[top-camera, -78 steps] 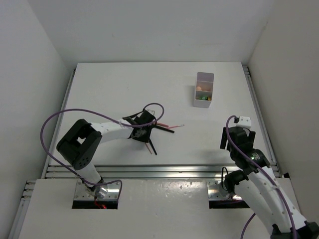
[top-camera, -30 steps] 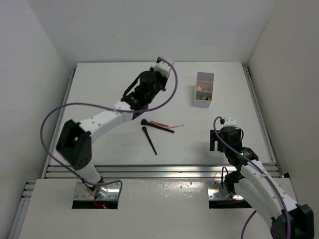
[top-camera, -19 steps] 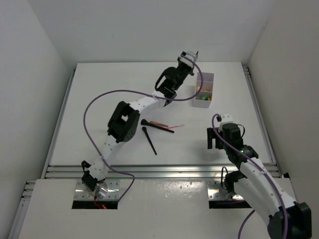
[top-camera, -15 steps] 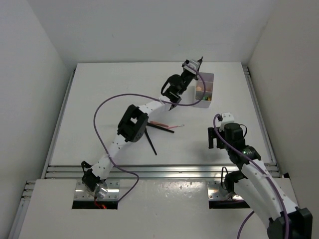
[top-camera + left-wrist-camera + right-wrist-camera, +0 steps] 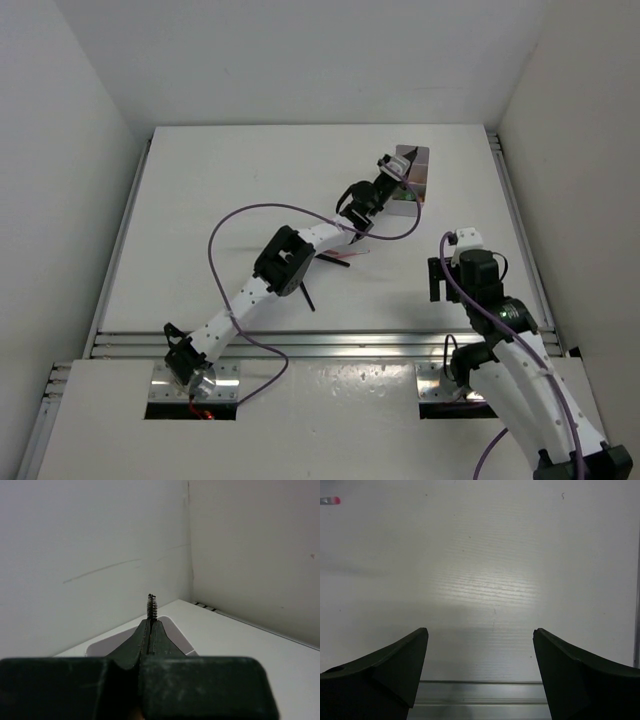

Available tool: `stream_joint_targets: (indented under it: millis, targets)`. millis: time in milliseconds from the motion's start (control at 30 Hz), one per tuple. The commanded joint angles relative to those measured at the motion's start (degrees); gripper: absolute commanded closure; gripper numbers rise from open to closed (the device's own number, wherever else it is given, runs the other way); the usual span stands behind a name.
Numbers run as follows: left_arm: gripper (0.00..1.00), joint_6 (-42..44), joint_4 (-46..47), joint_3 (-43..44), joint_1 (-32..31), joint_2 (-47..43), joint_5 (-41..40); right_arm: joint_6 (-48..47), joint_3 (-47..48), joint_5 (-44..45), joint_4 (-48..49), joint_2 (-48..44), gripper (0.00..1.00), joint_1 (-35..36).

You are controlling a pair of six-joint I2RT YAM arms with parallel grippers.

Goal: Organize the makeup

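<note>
Left gripper point(image 5: 392, 168), clamped shut on a thin black brush point(image 5: 151, 607) whose bristled tip pokes out past its fingertips, has swung in the last couple of seconds from the middle of the counter point(image 5: 200, 200) to the 1 o'clock corner. It now hangs at the far rim of the translucent box point(image 5: 418, 164). So one piece of makeup has come off the counter and is about to be dropped in, though which compartment it lines up with I cannot tell. The right gripper point(image 5: 480, 630) has barely shifted at 4 o'clock, its jaws wide apart and holding nothing. Near the centre, a loose brush point(image 5: 304, 294) and a pink pencil point(image 5: 352, 253) are still where they were, so more trips look likely.
</note>
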Motion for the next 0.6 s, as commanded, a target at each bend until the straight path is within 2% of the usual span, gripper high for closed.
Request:
stream_joint_targets:
  millis: [0, 233, 267, 367, 467, 567]
  targets:
    - [1.0, -0.16, 5.0, -1.22, 0.06, -1.03, -0.81, -0.16, 2.78, 2.66, -1.99, -1.72, 0.14, -0.16]
    - [0.99, 0.9, 5.0, -4.38, 0.06, -3.31, -3.1, -2.27, 3.92, 2.84, -2.87, -2.52, 0.13, -0.42]
    - [0.78, 1.42, 5.0, -5.96, 0.06, -4.19, -3.1, -2.18, 4.53, 2.84, -3.21, -2.34, 0.12, -0.07]
    - [0.37, 4.04, 7.62, -14.65, 0.06, -9.97, -3.8, -3.49, 5.93, 1.52, -3.66, -1.64, 0.11, -0.07]
    - [0.27, 7.48, 8.25, -23.18, 0.06, -18.31, -1.44, -4.9, 8.39, 0.38, -4.88, -0.07, 0.09, 0.1]
    - [0.25, 6.71, 0.02, -24.87, 0.59, -24.48, -0.02, -7.52, 11.04, -3.39, -6.21, 3.01, 0.09, -0.16]
